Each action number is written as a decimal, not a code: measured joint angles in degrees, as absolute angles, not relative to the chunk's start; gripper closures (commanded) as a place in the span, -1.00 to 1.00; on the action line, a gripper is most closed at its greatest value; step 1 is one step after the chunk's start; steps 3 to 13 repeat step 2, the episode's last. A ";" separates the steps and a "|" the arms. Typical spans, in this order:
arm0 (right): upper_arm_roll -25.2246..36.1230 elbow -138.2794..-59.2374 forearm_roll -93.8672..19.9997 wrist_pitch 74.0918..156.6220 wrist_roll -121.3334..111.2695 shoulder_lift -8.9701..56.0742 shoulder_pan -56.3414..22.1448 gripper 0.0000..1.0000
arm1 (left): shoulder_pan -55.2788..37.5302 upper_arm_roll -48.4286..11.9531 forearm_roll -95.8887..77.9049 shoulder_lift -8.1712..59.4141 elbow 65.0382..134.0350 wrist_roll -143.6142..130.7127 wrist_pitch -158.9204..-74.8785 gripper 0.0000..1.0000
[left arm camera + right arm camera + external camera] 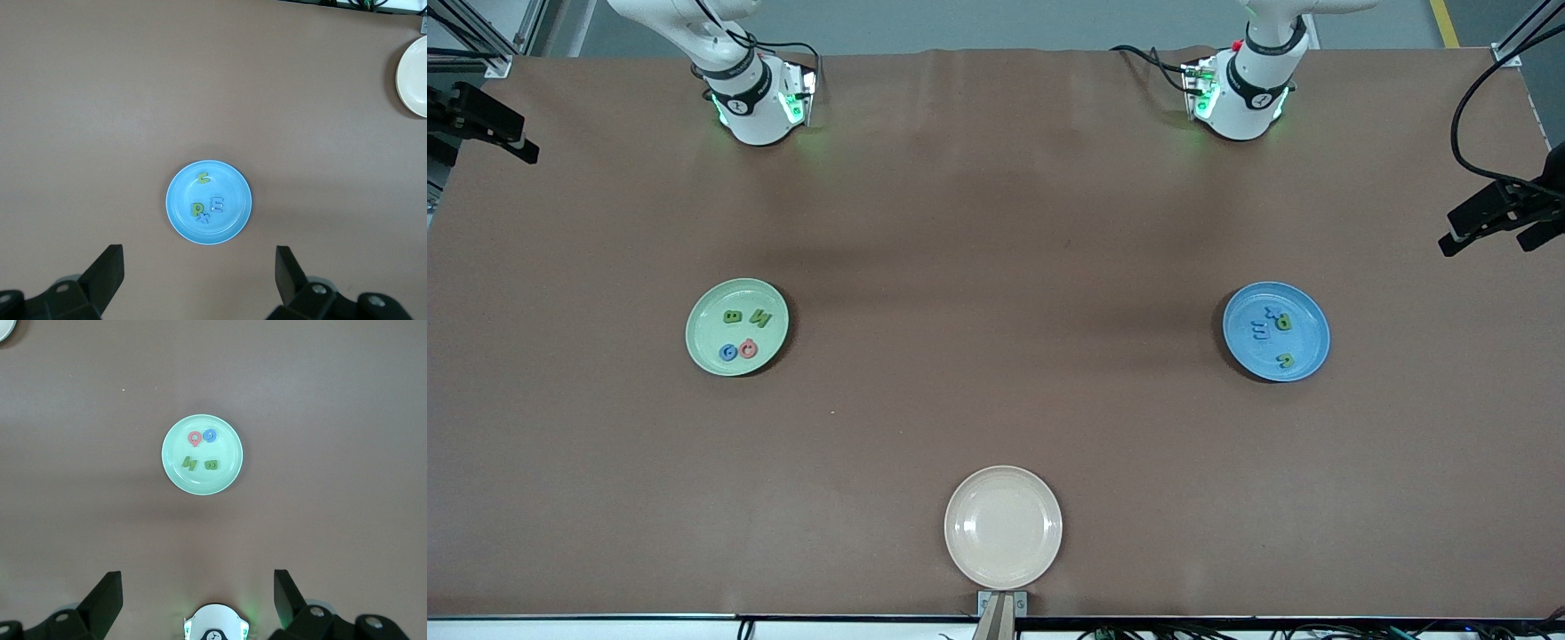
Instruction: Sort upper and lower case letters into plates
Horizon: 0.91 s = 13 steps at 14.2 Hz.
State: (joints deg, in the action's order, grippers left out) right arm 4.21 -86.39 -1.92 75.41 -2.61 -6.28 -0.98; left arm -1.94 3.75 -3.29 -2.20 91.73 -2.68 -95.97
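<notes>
A: Where do the pincers stand?

B: Both wait high with fingers spread wide and nothing between them. The left gripper (199, 280) hangs over bare table, looking down on the bright blue plate (233, 227); the right gripper (198, 600) likewise above the pale green plate (175, 472).

A: And the letters?

B: Green B (733, 316), green N (760, 317), blue G (729, 353) and pink-red Q (749, 348) lie in the green plate. Green p (1283, 323), blue m (1260, 332), blue x (1272, 312) and green u (1286, 360) lie in the blue.

A: Room around them?

B: Wide brown table (996, 222) on every side. A cream-beige plate (1003, 526) sits at the edge nearest the front camera; the wrist views catch only its rim.
</notes>
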 measured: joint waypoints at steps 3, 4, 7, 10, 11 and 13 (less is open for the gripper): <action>4.21 -86.39 -1.91 75.41 -2.61 -6.28 -0.98 -1.00 | -1.92 3.77 -3.29 -2.20 91.72 -2.68 -95.88 -1.00; 4.21 -86.39 -1.91 75.41 -2.61 -6.28 -0.98 -1.00 | -1.92 3.77 -3.29 -2.20 91.72 -2.68 -95.88 -1.00; 4.21 -86.39 -1.91 75.41 -2.61 -6.28 -0.98 -1.00 | -1.92 3.77 -3.29 -2.20 91.72 -2.68 -95.88 -1.00; 4.21 -86.39 -1.91 75.41 -2.61 -6.28 -0.98 -1.00 | -1.92 3.77 -3.29 -2.20 91.72 -2.68 -95.88 -1.00; 4.21 -86.39 -1.91 75.41 -2.61 -6.28 -0.98 -1.00 | -1.92 3.77 -3.29 -2.20 91.72 -2.68 -95.88 -1.00; 4.21 -86.39 -1.91 75.41 -2.61 -6.28 -0.98 -1.00 | -1.92 3.77 -3.29 -2.20 91.72 -2.68 -95.88 -1.00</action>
